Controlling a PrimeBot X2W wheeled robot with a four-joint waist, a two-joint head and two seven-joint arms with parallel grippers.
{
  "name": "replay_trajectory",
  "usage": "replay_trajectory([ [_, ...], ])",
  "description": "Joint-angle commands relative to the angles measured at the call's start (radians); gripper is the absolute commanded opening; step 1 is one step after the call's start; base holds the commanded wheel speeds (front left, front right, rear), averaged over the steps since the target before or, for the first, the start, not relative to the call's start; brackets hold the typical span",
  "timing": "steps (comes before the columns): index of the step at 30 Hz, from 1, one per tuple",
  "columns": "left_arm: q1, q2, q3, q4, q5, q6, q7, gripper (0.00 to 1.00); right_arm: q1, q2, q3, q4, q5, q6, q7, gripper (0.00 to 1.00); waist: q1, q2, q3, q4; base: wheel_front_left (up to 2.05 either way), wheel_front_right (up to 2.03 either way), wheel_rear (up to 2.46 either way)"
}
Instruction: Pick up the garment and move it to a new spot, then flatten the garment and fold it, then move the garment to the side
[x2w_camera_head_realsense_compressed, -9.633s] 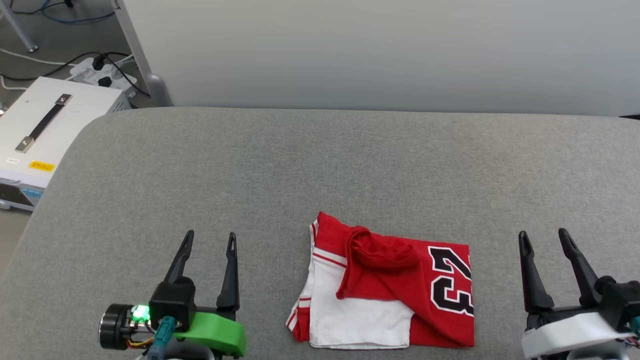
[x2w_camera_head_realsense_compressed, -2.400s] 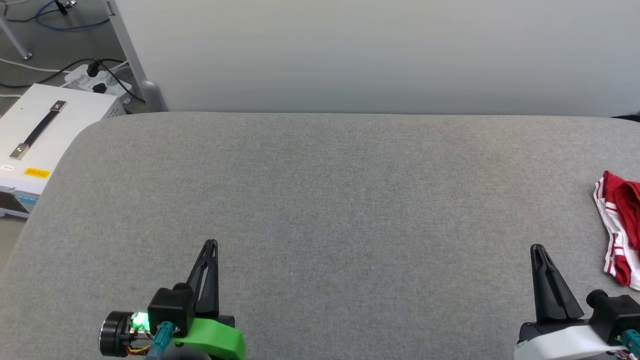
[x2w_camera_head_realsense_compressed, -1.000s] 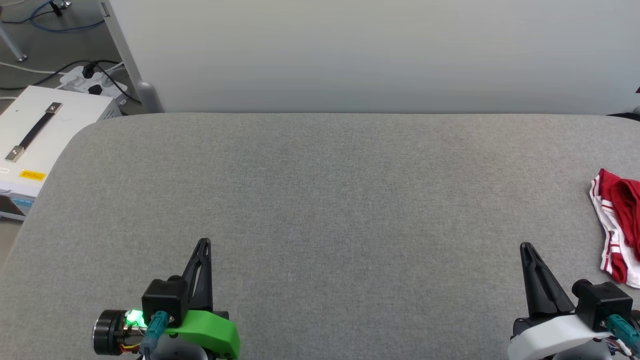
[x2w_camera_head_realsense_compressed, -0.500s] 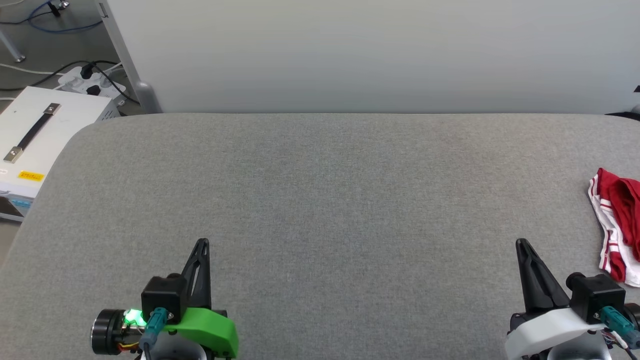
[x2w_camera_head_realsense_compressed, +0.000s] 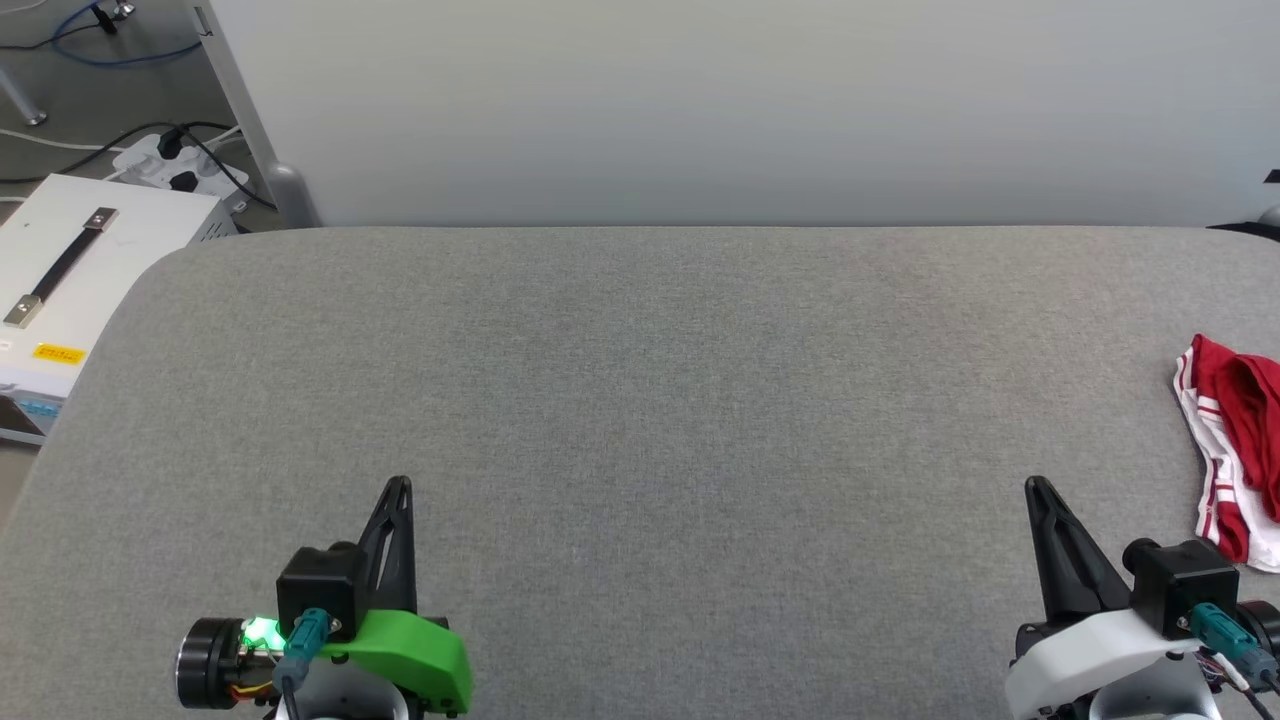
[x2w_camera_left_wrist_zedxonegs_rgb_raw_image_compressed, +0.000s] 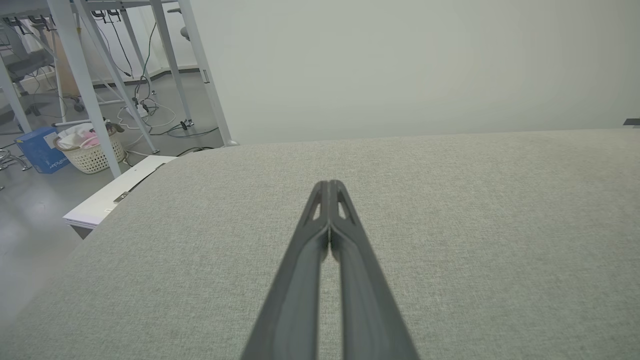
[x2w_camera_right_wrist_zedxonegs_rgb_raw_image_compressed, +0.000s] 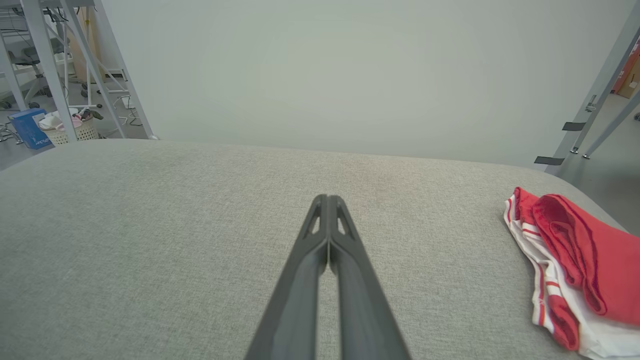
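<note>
The L gripper (x2w_camera_head_realsense_compressed: 397, 492) sits at the lower left of the head view, above the grey cloth-covered surface (x2w_camera_head_realsense_compressed: 640, 380). Its two dark fingers are pressed together into one point, w/ nothing between them. The left wrist view shows the same: the fingers meet at the tips, and there is only bare grey fabric under and ahead of them. The R gripper (x2w_camera_head_realsense_compressed: 1036, 490) is at the lower right of the head view, its fingers also fully together, holding nothing; in the right wrist view the tips meet in the same way. The garment (x2w_camera_head_realsense_compressed: 1230, 440) lies on the surface at the far right edge of the head view, partly cut by the frame. It is well apart from the L gripper, and near the R gripper but not touching it, to the right of its tips & a bit beyond them. It is folded and somewhat bunched: red fabric on top, white fabric w/ red-white striped trim underneath, at the side facing the gripper. Behind the surface stands a pale panel (x2w_camera_head_realsense_compressed: 700, 100). At the left, off the surface, there is a white box (x2w_camera_head_realsense_compressed: 100, 250) w/ a dark handle, & behind it a power strip (x2w_camera_head_realsense_compressed: 165, 160) w/ black plugs on the floor.
</note>
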Motion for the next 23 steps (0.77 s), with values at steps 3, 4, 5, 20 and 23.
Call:
replay_trajectory([
  [3,-0.021,-0.005,0.006,-0.01,0.012,0.002,0.013,0.0,-0.025,0.004,0.004,0.002,-0.016,-0.001,0.01,0.0,0.0,0.0,0.0,-0.001,0.0,0.0,0.0],
  [4,-0.022,-0.006,0.007,-0.011,0.012,0.002,0.016,0.0,-0.026,0.005,0.005,0.002,-0.018,-0.001,0.012,0.0,0.0,0.0,0.0,-0.001,0.0,0.0,0.0],
  [5,-0.022,-0.006,0.008,-0.011,0.013,0.002,0.017,0.0,-0.027,0.005,0.005,0.002,-0.019,-0.001,0.014,0.0,0.0,0.0,0.0,-0.001,0.0,0.0,0.0],
  [20,-0.027,-0.009,0.018,-0.021,0.017,0.002,0.048,0.0,-0.042,0.007,0.009,0.003,-0.039,-0.001,0.044,0.0,0.0,0.0,0.0,-0.005,0.0,0.0,0.0],
  [23,-0.028,-0.009,0.02,-0.023,0.017,0.002,0.053,0.0,-0.044,0.007,0.01,0.004,-0.043,-0.001,0.05,0.0,0.0,0.0,0.0,-0.006,0.0,0.0,0.0],
])
